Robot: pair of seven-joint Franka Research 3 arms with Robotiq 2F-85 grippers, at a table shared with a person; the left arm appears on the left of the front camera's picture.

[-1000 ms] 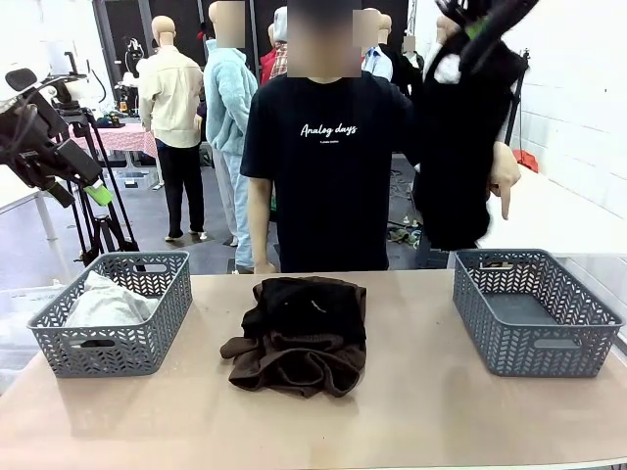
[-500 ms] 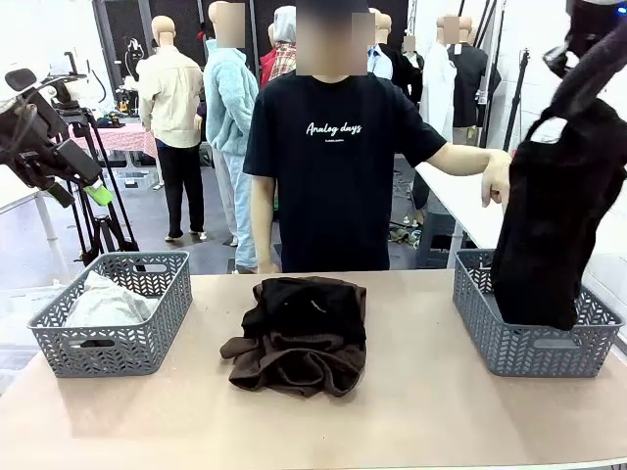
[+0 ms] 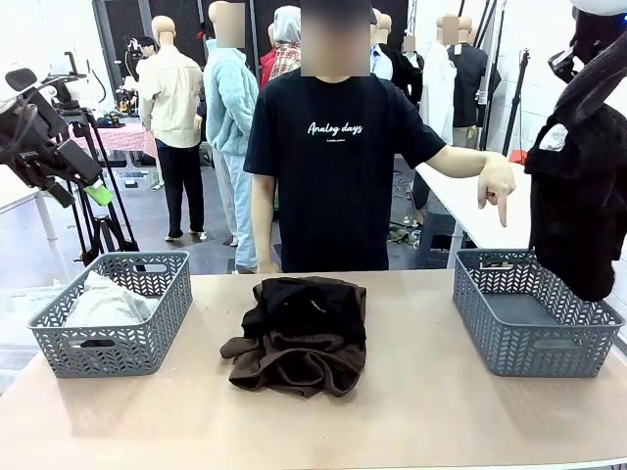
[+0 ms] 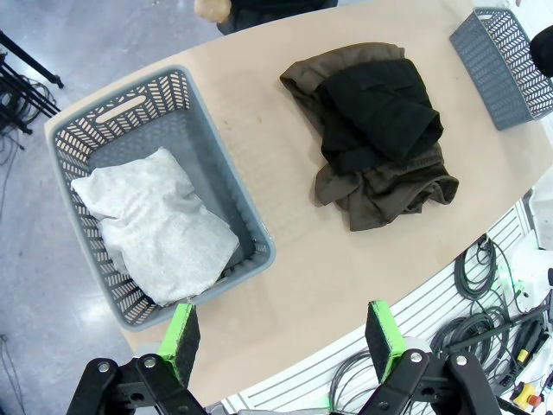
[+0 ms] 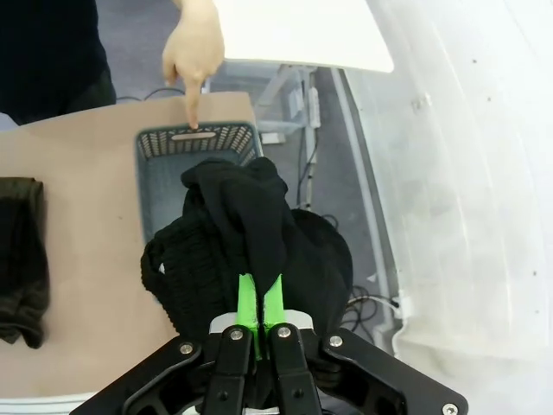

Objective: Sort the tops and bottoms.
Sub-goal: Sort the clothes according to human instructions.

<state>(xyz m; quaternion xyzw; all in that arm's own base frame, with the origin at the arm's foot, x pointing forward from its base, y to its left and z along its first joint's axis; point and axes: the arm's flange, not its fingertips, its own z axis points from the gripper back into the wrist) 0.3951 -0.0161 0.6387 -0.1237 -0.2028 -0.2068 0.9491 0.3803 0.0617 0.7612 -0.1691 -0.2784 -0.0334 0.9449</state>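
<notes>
A black bottom (image 3: 578, 211) is pinched in the right gripper (image 5: 260, 294) and hung over the right basket (image 3: 534, 313), at which the person's hand (image 3: 498, 183) is pointed, likely as its destination. Remaining bottoms (image 3: 299, 333) are piled left of that basket, the top (image 3: 103, 302) farther left. The left gripper (image 4: 281, 339) is held spread.

Hanging black garment (image 3: 580, 215) cut off at right edge, brown fleece piece (image 3: 294, 368) partly under folded black garment (image 3: 309, 308)

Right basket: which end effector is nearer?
Right. The right end effector holds a black garment above the right basket; the left end effector hangs open, high near the left basket.
</notes>
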